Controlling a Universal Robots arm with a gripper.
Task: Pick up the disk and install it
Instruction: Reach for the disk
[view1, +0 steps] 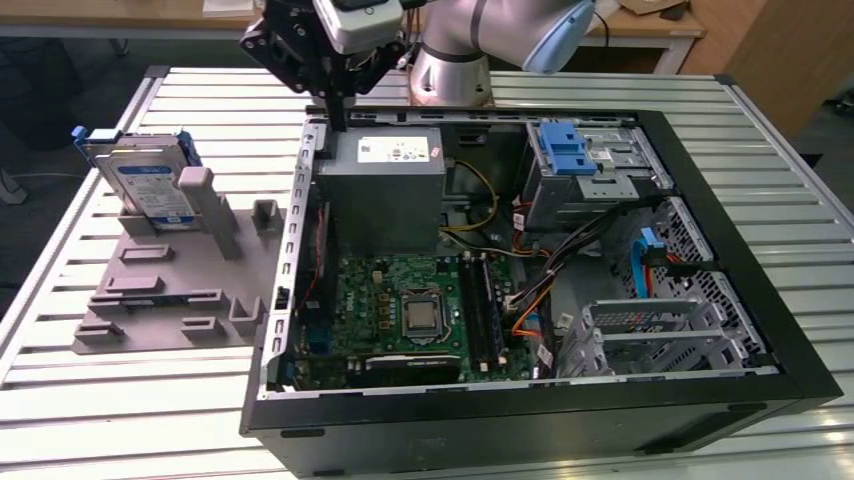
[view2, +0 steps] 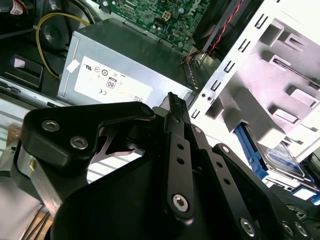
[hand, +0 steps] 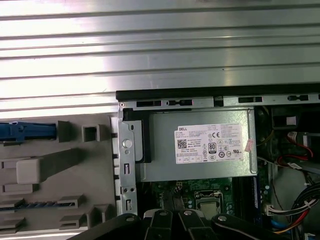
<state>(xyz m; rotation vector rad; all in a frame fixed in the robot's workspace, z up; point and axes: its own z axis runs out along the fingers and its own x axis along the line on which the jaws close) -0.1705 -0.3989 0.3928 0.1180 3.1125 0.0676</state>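
Slatted table (view1: 120, 420): disk (view1: 144, 185) upright in holder (view1: 167, 290), well apart from pincer (view1: 334, 118).

Disk (view1: 144, 185) on stand (view1: 160, 300) by PC case (view1: 534, 412)

A slatted metal counter (view1: 120, 400) is stretching across the scene, its ridged silver boards catching bright light and glaring almost white in the first wrist view (hand: 160, 50). Beyond its far edge in the exterior view, a light wooden desk (view1: 120, 12) is standing, and a brown wooden panel (view1: 781, 55) is rising at the exterior view's right. A dark grey floor (view1: 34, 230) is showing past the counter's edge on the exterior view's left.
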